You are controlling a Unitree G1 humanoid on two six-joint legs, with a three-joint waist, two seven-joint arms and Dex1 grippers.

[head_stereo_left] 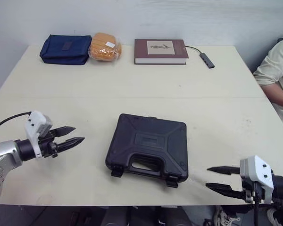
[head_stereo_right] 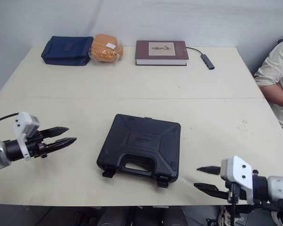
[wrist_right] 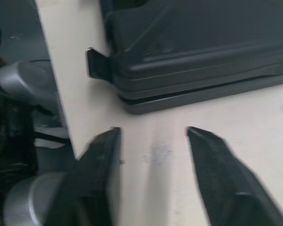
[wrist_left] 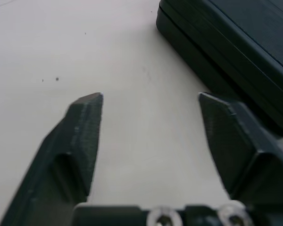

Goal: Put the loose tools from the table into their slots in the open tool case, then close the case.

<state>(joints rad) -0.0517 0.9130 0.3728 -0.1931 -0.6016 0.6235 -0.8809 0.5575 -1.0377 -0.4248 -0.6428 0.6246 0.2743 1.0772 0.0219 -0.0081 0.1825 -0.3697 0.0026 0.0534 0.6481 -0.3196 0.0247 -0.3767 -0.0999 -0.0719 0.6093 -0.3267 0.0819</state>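
Note:
The black tool case (head_stereo_left: 148, 147) lies flat on the cream table (head_stereo_left: 132, 84) with its lid down, handle toward the front edge; its two latches (head_stereo_left: 116, 172) stick out unfastened at the front. My left gripper (head_stereo_left: 74, 135) hovers open to the left of the case, fingertips pointing at it, nothing between them. My right gripper (head_stereo_left: 217, 178) is open low at the front right, near the case's right front corner, empty too. The case's side (wrist_left: 226, 52) and its front corner (wrist_right: 188, 61) show in the wrist views.
At the back of the table lie a navy pouch (head_stereo_left: 65, 49), an orange bagged item (head_stereo_left: 104, 46), a maroon book (head_stereo_left: 161, 51) and a grey USB hub with cable (head_stereo_left: 206, 60). A person's arm and sleeve (head_stereo_left: 276, 75) are at the right edge.

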